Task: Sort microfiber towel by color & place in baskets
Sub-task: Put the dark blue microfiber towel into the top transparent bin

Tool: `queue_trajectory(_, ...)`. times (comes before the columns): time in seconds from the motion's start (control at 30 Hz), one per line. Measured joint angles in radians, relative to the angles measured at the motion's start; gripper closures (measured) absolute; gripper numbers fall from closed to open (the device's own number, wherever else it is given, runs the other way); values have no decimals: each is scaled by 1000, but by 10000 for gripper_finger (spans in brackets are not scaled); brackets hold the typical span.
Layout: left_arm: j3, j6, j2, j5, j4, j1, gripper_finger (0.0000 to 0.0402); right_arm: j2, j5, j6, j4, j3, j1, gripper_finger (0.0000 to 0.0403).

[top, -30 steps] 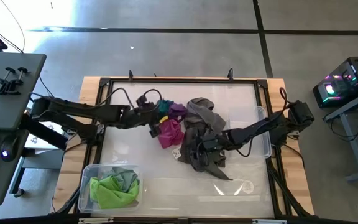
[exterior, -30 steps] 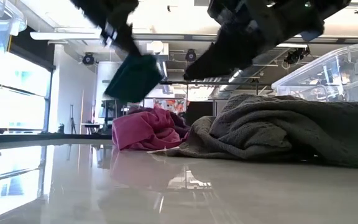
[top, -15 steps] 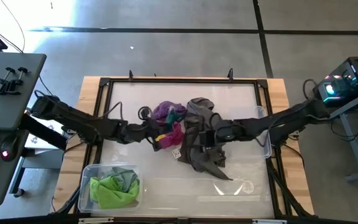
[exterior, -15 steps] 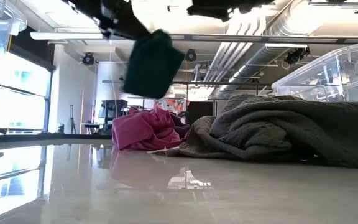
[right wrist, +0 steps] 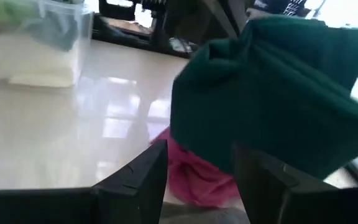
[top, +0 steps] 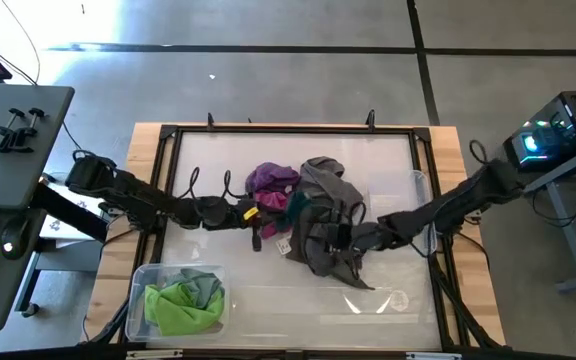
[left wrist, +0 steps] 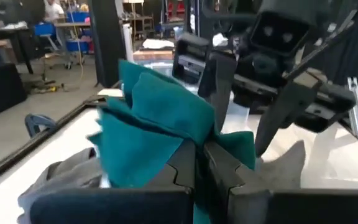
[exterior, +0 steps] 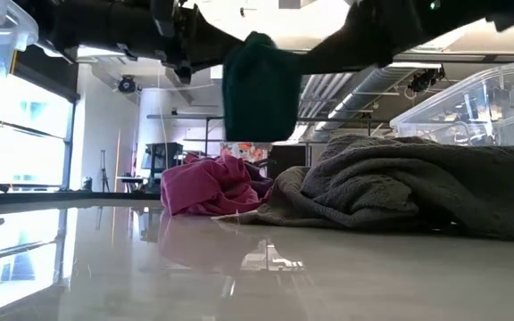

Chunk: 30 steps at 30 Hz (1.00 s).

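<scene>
Our left gripper [left wrist: 199, 163] has its jaws clamped on the dark green towel [left wrist: 157, 121] — it hangs above the surface [exterior: 239, 276], over the pink towel [exterior: 208, 185]. Our right gripper [right wrist: 194, 168] faces it with jaws apart — holding nothing — above the grey towel [top: 323, 245].

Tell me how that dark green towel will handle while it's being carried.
Probably floppy: the dark green towel hangs in loose folds below the left gripper, which is shut on one edge. Likely light, since that thin pinch alone holds it clear of the table. It may swing or brush the pink towel beneath if moved low.
</scene>
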Motion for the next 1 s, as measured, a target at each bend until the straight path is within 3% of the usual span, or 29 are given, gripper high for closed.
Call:
queue_trajectory(0.2,3,-4,10,6,-3,-1,401,17,48,41,18,8,-35,225)
queue_trajectory(0.43,8,-5,19,8,-1,0,401,1,34,20,46,9,-84,158)
queue_trajectory(0.5,8,-5,20,9,-1,0,401,0,-10,30,51,9,-105,140)
queue_trajectory(0.6,8,-5,19,9,12,4,401,10,-170,35,104,9,-144,127)
queue_trajectory(0.7,7,6,19,15,54,11,401,57,-299,14,200,9,-168,127)
queue_trajectory(1.0,7,47,19,89,93,16,401,261,-270,-29,579,9,-170,175)
